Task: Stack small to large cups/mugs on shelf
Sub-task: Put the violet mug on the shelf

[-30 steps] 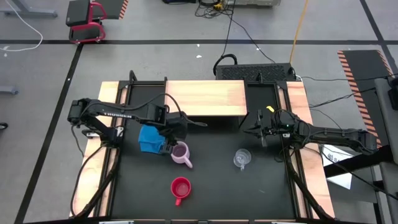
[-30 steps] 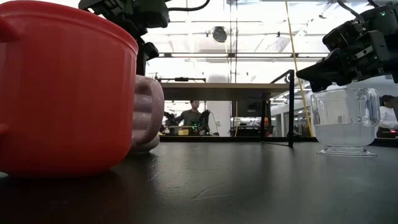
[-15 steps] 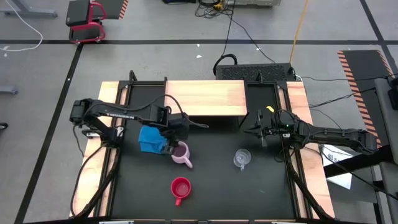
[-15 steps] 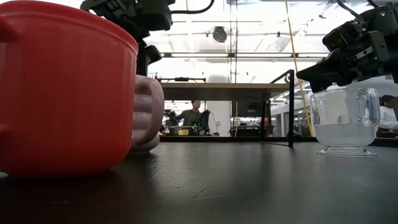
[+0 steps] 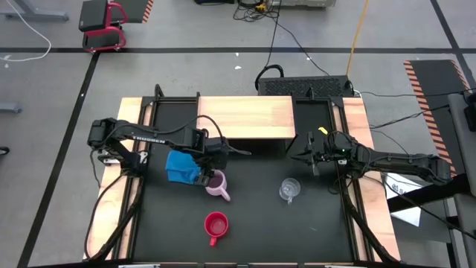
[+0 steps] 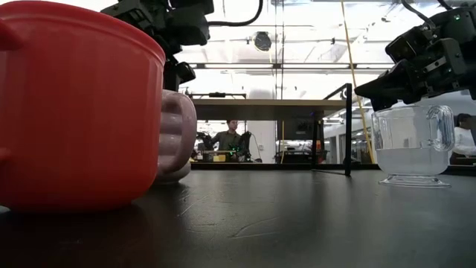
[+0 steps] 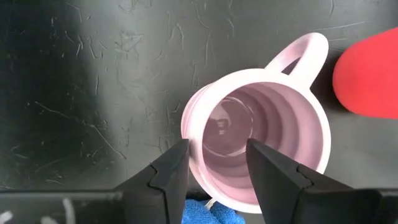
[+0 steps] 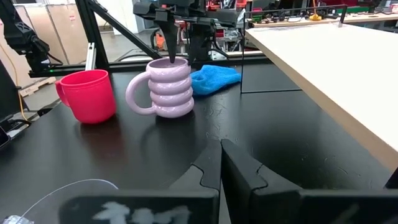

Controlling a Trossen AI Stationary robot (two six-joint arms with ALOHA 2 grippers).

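Observation:
The pale lilac mug [image 5: 216, 184] stands upright on the black tabletop, handle toward the red mug [image 5: 216, 225]. My left gripper [image 7: 216, 146] points down over it, open. One finger is above the mug's hollow and the other outside the wall on the blue-cloth side, at rim height. I see no touch. The clear glass cup [image 5: 289, 189] stands to the right. My right gripper [image 5: 309, 156] hovers shut and level beyond the glass cup. The wooden shelf [image 5: 245, 117] at the far side is bare.
A crumpled blue cloth [image 5: 181, 166] lies right beside the lilac mug, under my left wrist. The red mug stands near the table's front edge. Black frame posts [image 5: 294, 123] flank the shelf. People and benches show in the room beyond.

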